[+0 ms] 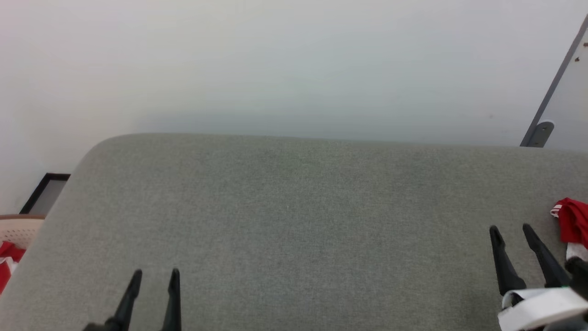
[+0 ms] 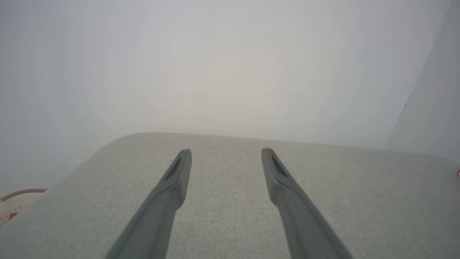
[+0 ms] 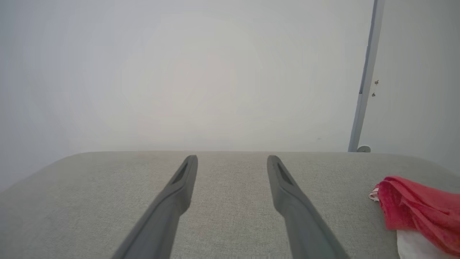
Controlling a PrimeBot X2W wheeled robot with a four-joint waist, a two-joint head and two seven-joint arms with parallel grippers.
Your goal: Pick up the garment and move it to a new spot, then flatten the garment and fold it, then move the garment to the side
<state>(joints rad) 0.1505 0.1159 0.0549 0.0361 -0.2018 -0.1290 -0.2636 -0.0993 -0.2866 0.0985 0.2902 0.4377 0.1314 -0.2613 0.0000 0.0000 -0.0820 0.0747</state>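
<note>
Garment [image 1: 572, 221] is seen at the far right edge of the surface [image 1: 294, 207], bunched, red cloth heaped over a white part. It is largely cut off by the frame, so its full lie cannot be told. No fold or flat spread is visible, so the pick-up step is judged not yet done.

Right pincer [image 1: 510, 227] is held wide, nothing between the fingers, over the surface's near right part, just beside the garment but not touching it. It is probably parked there because it has the shortest reach to the cloth.

Left pincer [image 1: 155, 272] is likewise spread wide and empty over the surface's near left part, well apart from the garment. It is judged to be staged for the two-handed flattening later.

The surface's middle is left bare, likely as the new spot and folding area.

A beige perforated basket [image 1: 20, 227] holding a red-and-white cloth bundle [image 1: 7, 257] sits off the surface's left edge, below its level. It is not to be taken for the target.

Risk: a one-sided grasp on the heap may lift a single layer only.
</note>
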